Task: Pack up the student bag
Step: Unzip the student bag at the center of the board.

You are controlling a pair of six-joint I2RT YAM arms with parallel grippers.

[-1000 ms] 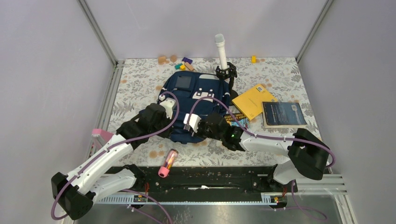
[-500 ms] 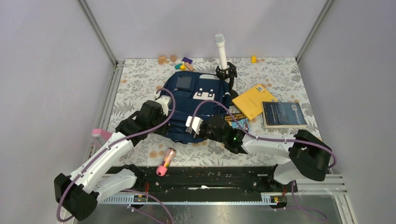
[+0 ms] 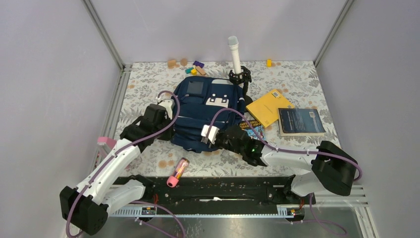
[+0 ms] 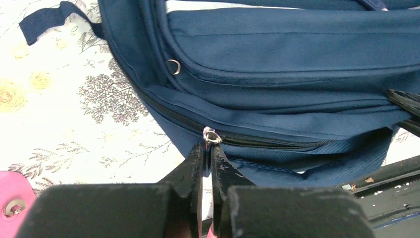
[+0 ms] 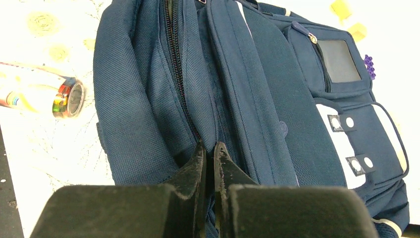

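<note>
The left arm has drawn leftward, its left gripper [image 4: 208, 148] pinched on the silver zipper pull [image 4: 211, 135]. The right gripper [image 5: 209, 148], fingers together, meets a fold beside the zipper track; whether it holds cloth is hidden. The navy, white-patched student bag [image 3: 195, 121] lies flat on the floral table [image 3: 297, 74], between both grippers.

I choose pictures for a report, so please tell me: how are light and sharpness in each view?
Top external view: soft, even light, faint shadows, the student bag sharp. Left wrist view: the zipper pull is crisp, the tablecloth at left is pale, near overexposed. Right wrist view: the bag's weave is clear, but the tablecloth burns to white at both upper corners.
</note>
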